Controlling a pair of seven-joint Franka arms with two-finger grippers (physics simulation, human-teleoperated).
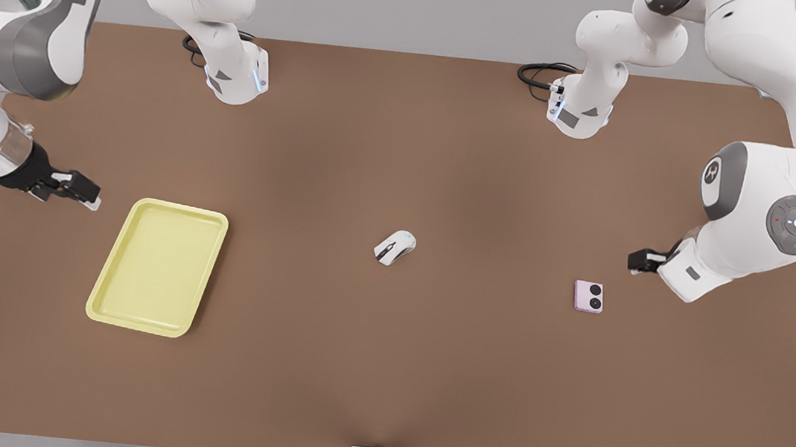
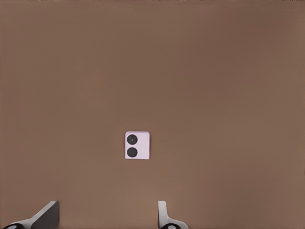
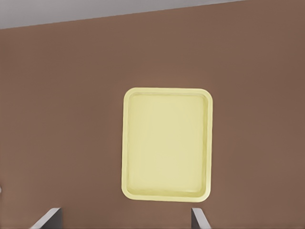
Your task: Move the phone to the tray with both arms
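Front view: my brown table (image 1: 381, 371) carries three items. The tray (image 1: 106, 299) lies at about 9 o'clock from the table's middle, long axis slightly tilted, nothing in it. The mouse (image 1: 394, 246) sits near the middle. The phone (image 1: 588, 296) lies flat at about 3 o'clock from the mouse, well apart from it, its two black circles facing up. The phone is on bare table, far from the tray, with the mouse between them.

My left gripper (image 1: 639, 261) hangs at the front view's right, at roughly 1 o'clock from the phone, near it but not touching. In this view I cannot tell how its fingers stand. My right gripper (image 1: 83, 191) hangs at the front view's left, at about 10 o'clock from the tray, just beside the tray's corner and clear of the rim.

Left wrist view: the phone (image 2: 137, 145) lies alone on the table. My left gripper (image 2: 105, 217) has its fingers (image 2: 164, 217) spread wide, nothing between them; the phone is beyond the tips, apart from both.

Right wrist view: the tray (image 3: 128, 143) lies square to the camera on the table. My right gripper (image 3: 125, 218) has its fingers (image 3: 200, 219) parted wide and holds nothing; the tray's near rim is just beyond the tips
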